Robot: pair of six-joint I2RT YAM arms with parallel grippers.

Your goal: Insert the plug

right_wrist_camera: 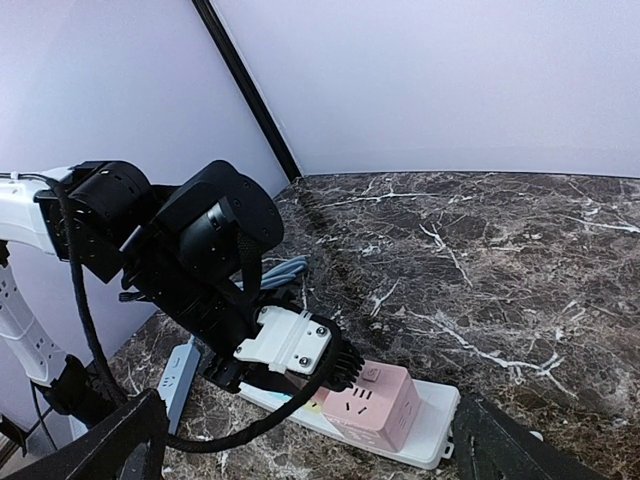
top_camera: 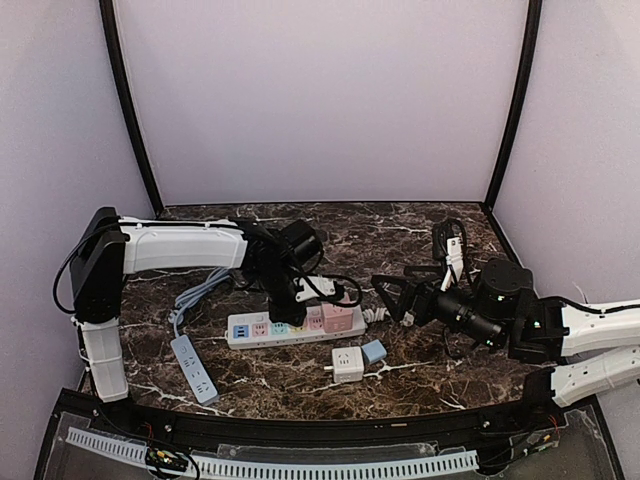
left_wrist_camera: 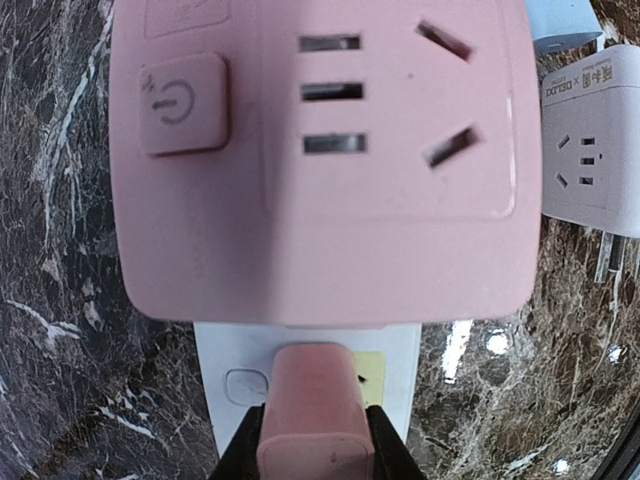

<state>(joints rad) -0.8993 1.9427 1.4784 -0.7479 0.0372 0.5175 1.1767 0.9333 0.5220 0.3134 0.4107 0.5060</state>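
Grey extension lead [top_camera: 193, 368] lies left of the white power strip [top_camera: 290, 338], not involved. Left gripper [left_wrist_camera: 315, 445] is over the strip's right half, fingers [left_wrist_camera: 243, 450] clamped hard on the pink plug [left_wrist_camera: 312, 410]. The plug sits on top of the strip, about one socket away from the pink cube adapter [left_wrist_camera: 320, 150] on the strip's right end (can't tell whether the pins are in the slots or just resting on the face). Looks like the seating step.

To do it well:
- push straight down, wrist square to the strip, no twist
- watch the cube nearby, there's only about a socket's width of clearance on that side
- don't release until the plug body is flush with the strip.

White adapter [top_camera: 347, 363] and blue one [top_camera: 374, 351] lie loose in front of the strip's right end. Right gripper [top_camera: 392, 298] is just right of the strip, jaws spread wide, holding nothing. It could pin the strip if it slides.
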